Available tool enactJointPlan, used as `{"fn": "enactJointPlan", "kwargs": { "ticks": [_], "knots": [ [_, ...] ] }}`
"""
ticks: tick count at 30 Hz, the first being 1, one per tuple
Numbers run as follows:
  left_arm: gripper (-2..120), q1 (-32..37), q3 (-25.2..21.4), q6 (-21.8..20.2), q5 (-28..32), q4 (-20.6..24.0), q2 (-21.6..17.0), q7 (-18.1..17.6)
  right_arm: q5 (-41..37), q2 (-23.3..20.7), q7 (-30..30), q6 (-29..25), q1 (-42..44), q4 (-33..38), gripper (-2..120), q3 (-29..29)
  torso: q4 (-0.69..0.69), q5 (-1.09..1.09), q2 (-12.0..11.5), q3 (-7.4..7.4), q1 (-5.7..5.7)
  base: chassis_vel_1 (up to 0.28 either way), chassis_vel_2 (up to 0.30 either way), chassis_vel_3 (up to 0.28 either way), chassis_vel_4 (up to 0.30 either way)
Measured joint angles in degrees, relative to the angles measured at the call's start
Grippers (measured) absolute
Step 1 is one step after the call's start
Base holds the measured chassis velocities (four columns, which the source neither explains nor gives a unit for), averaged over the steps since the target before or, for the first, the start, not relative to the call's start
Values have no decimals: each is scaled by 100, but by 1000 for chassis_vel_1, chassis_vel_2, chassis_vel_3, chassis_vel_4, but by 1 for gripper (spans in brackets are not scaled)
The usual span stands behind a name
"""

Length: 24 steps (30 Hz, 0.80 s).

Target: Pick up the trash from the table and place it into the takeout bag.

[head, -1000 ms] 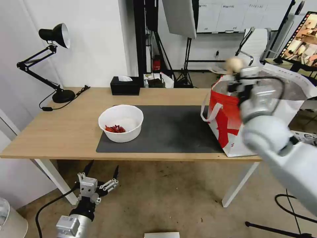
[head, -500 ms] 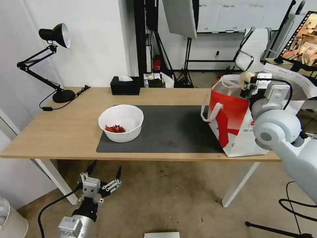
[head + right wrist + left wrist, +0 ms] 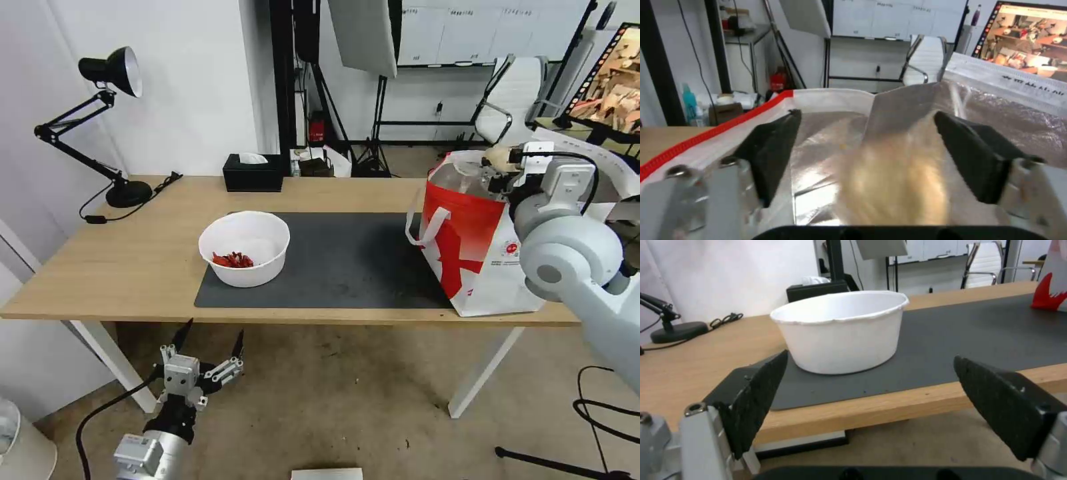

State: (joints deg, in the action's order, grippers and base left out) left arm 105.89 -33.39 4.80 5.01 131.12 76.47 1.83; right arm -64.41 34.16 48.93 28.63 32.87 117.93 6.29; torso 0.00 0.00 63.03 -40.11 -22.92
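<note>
We see a long light-wood bench [image 3: 133, 267] on white legs, with a large dark grey mat [image 3: 347, 260] laid across its middle. At the mat's left end sits a round white bowl [image 3: 244, 248], deep and slightly tapered, with a small heap of red scraps [image 3: 232, 260] on its floor; from the left wrist view the bowl [image 3: 842, 333] shows a thin, slightly wavy rim and plain smooth sides. At the bench's right end, standing partly on the mat, we see the takeout bag [image 3: 477, 257]: a tall boxy white tote with a red panel, a small round logo, a white strap handle looping from its side, and its mouth open. In the right wrist view its silver foil lining [image 3: 1018, 126] is crinkled and shiny, edged by a red zip along the rim. Our right claw [image 3: 501, 175] hangs just over the bag's open mouth with its two black fingers [image 3: 971, 160] spread wide apart, and between them a beige round lump [image 3: 893, 186] shows as a pale motion-smeared streak against the foil, touching neither finger; from the head view the lump [image 3: 497, 157] appears at the bag's far rim. Our left claw [image 3: 208, 341] waits a little above the height of the bench top, in front of the bench edge near the bowl, its fingers [image 3: 755, 396] also spread wide and holding nothing. At the back of the bench stand a black tissue box [image 3: 253, 173] and, at the far left corner, a black desk lamp [image 3: 100, 113].
</note>
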Motion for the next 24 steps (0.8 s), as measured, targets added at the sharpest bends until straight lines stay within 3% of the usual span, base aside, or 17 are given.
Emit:
{"fn": "enactJointPlan", "kwargs": {
  "ticks": [5, 17, 22, 24],
  "knots": [
    [100, -1, 5, 0, 0, 0, -3, -3, -41, -34, -15, 73, 83, 27, 99, 38, 0, 0, 0, 0, 0, 0, 0, 0, 0],
    [100, -43, 11, 0, 29, 0, -60, -8, -85, -26, -67, 34, 71, 12, 100, 41, 0, 0, 0, 0, 0, 0, 0, 0, 0],
    [100, -94, 10, -2, 78, 0, -86, -14, 79, -54, -606, -921, 401, 227, 100, 224, 1, -1, 0, 0, 0, 0, 0, 0, 0],
    [100, -116, 2, -2, 108, 21, -81, -16, 394, -86, -1354, -1733, 1033, 554, 100, 507, -1, 0, 0, 0, 0, 0, 0, 0, 0]
  ]
}}
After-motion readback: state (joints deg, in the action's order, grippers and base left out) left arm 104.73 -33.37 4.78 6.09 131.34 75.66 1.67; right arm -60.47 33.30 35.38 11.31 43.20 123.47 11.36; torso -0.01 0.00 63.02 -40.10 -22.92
